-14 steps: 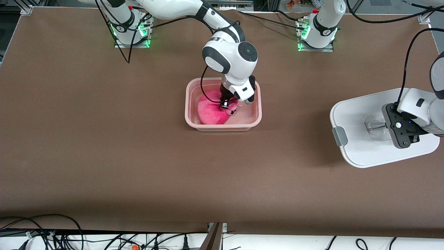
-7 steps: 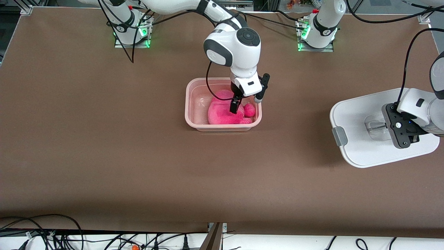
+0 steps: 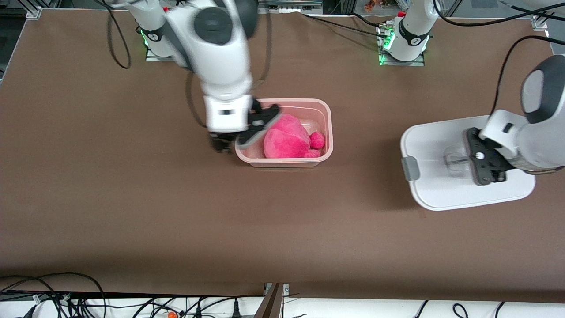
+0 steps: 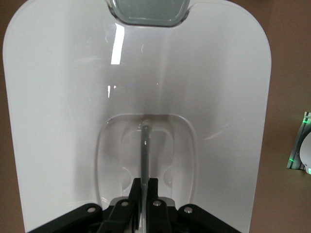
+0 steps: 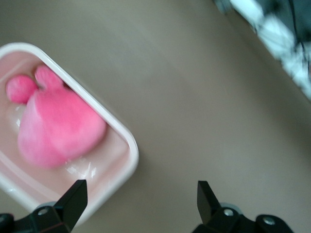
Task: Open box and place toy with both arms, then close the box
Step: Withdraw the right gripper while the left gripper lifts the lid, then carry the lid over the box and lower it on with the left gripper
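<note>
Pink plush toy [image 3: 288, 140] lies inside the lidless tub [image 3: 326, 115]. Right gripper [image 3: 229, 140], jaws spread and empty, hangs over the tub's nine-o'clock rim. Left gripper [image 3: 483, 164] is clamped on the lid's clear handle [image 4: 145, 150]. Recommendation: carry the lid [image 3: 435, 194] level, aligning the clips [image 3: 410, 168] squarely over the tub.

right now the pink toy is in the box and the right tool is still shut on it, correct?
Not quite. The toy does lie in the box, but the right tool is open and empty. The right wrist view shows its fingers spread apart with nothing between them, off the box's edge toward the right arm's end of the table.
</note>
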`<action>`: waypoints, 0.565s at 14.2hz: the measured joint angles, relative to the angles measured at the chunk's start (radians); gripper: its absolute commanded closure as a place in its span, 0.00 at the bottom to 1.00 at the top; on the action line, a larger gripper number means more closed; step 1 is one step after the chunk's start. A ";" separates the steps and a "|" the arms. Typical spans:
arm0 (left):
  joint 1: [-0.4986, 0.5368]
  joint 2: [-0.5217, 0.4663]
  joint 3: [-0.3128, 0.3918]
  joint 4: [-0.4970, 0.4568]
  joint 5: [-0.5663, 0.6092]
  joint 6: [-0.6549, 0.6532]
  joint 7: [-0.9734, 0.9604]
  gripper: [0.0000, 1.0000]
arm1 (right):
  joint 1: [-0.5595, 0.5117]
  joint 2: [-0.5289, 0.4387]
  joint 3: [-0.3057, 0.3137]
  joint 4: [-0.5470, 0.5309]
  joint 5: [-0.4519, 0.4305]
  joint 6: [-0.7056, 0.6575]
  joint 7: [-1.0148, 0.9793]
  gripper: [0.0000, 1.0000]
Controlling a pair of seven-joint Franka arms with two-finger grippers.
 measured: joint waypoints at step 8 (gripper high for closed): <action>-0.372 0.081 -0.011 -0.002 -0.084 0.111 -0.316 1.00 | -0.168 -0.288 -0.239 -0.202 0.148 -0.180 0.015 0.00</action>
